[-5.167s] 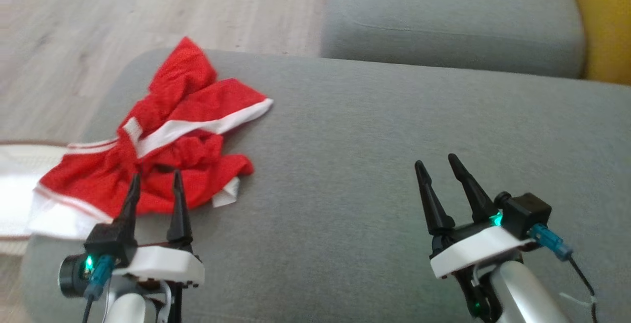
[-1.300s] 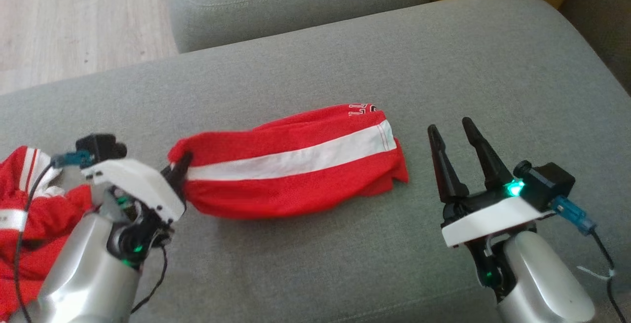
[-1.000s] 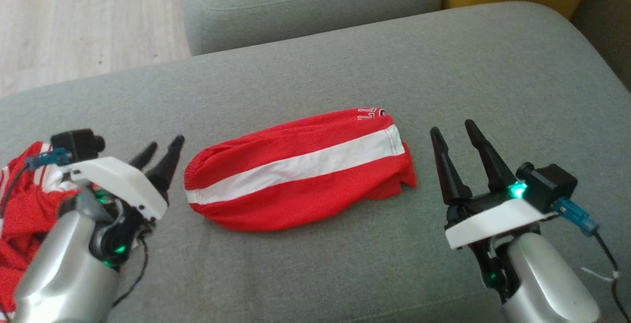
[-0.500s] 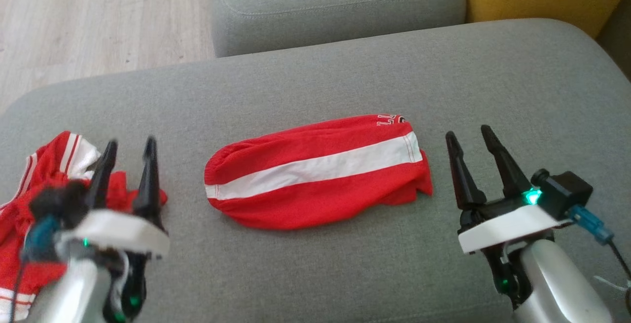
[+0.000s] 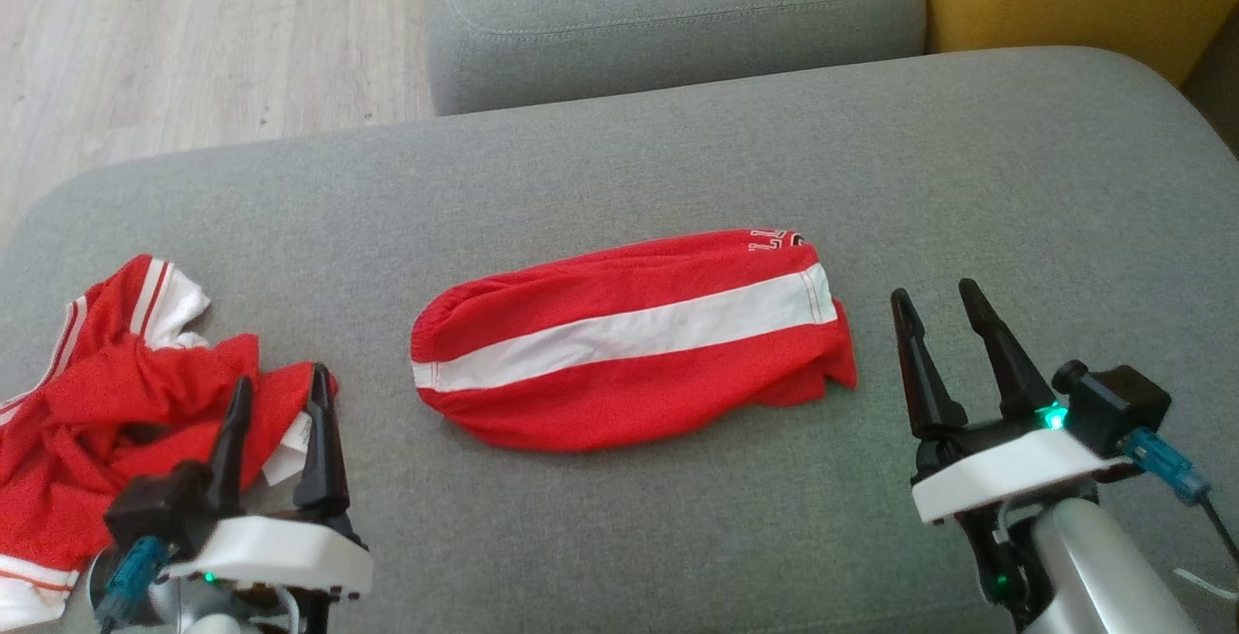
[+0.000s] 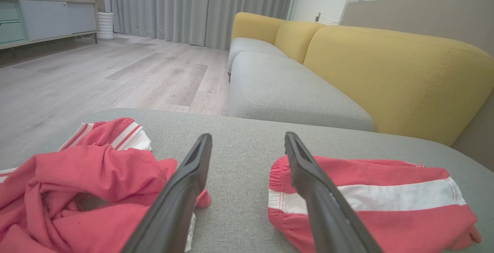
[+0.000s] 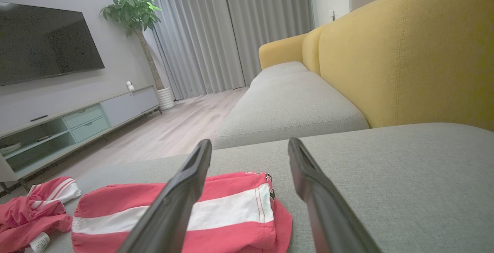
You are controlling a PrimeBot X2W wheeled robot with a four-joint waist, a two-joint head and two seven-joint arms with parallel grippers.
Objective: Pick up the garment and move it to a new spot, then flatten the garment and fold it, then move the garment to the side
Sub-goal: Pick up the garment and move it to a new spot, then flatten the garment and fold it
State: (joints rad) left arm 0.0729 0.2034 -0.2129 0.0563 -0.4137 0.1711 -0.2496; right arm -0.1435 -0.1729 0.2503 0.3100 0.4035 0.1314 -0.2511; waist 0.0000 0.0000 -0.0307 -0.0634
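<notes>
Both claws apart, nothing held.

The garment (image 5: 634,344), red shorts with a white stripe, lies mid seat cushion (image 5: 678,179), well apart from every edge. Its long axis runs left-right, stripe up. We read the move step as done. That spot leaves bare cushion all round for spreading, and each end falls to one arm.

Left gripper (image 5: 280,377) sits at the near-left corner, aimed along the bare strip between the garment and the crumpled red pile (image 5: 126,392) at the left edge. Right gripper (image 5: 933,290) sits towards the near-right, just beside the garment's right end. It's not touching, as far as we can tell. Looks like a staging pose, one claw per end.

The garment's bunched: gathered at the left end, loose flap at the right, layers doubled. So flattening is not yet done, and the fold and set-aside are pending.

Our call for the next move: pinch both ends, pull apart, press flat.

Risks:
- The cloth is limp, so a pinch may catch only the top layer.
- The left claw is close to the pile and could snag the wrong piece.
</notes>
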